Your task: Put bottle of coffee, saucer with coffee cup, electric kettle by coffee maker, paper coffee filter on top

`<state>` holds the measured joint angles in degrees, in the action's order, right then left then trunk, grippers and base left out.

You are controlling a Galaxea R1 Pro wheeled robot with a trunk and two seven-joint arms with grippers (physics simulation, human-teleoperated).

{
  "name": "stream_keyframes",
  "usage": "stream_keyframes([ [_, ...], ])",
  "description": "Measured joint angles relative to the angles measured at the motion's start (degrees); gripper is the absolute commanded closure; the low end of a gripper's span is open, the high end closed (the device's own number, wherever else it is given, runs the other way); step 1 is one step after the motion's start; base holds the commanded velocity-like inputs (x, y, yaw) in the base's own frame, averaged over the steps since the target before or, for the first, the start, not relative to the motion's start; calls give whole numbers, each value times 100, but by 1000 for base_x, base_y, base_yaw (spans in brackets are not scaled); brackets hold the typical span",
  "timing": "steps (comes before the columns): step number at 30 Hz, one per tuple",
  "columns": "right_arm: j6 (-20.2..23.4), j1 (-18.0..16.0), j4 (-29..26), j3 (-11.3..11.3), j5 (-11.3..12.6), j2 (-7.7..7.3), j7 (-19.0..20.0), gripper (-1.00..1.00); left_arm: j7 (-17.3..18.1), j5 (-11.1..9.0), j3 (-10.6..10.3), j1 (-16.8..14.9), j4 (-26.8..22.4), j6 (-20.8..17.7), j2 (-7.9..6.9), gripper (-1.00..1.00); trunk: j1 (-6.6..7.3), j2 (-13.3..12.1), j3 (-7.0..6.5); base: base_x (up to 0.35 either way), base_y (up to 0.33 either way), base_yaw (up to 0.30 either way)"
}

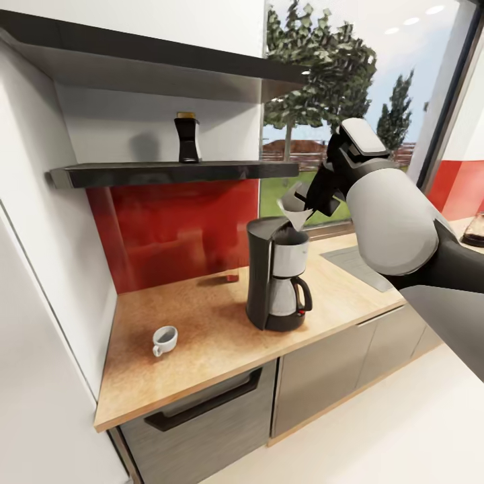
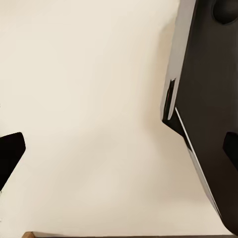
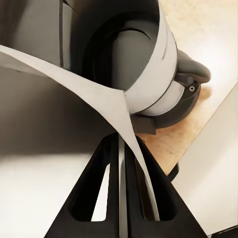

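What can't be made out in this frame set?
- Head view: the right end effector is partly hidden behind the paper coffee filter and the arm.
- Head view: a glass pot is cut off by the frame edge.
- Head view: the label on the bottle of coffee is too small to read.
- Left wrist view: most of the left end effector; just dark tips at the edges.
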<state>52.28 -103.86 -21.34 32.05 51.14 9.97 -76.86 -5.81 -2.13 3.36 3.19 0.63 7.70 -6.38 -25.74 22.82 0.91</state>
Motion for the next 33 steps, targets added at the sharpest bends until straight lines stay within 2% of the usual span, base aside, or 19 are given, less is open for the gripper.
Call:
stream_keyframes([
  [17,-2,7,-6,0,-7,1,0,100,4,-8,3,0,-5,0,3,-100,-1,0,0,34,33,0],
  [24,-219,28,-8,0,-13,1,-3,100,5,-4,3,0,-2,0,13,-100,-1,0,0,0,0,0],
  [31,-245,34,-1,0,-22,1,-4,100,2,-3,3,0,0,-1,14,-100,-1,0,0,0,0,0],
  [33,-240,99,-1,-63,-75,1,68,100,7,-13,-4,65,-4,12,16,-100,-2,0,0,0,0,0],
])
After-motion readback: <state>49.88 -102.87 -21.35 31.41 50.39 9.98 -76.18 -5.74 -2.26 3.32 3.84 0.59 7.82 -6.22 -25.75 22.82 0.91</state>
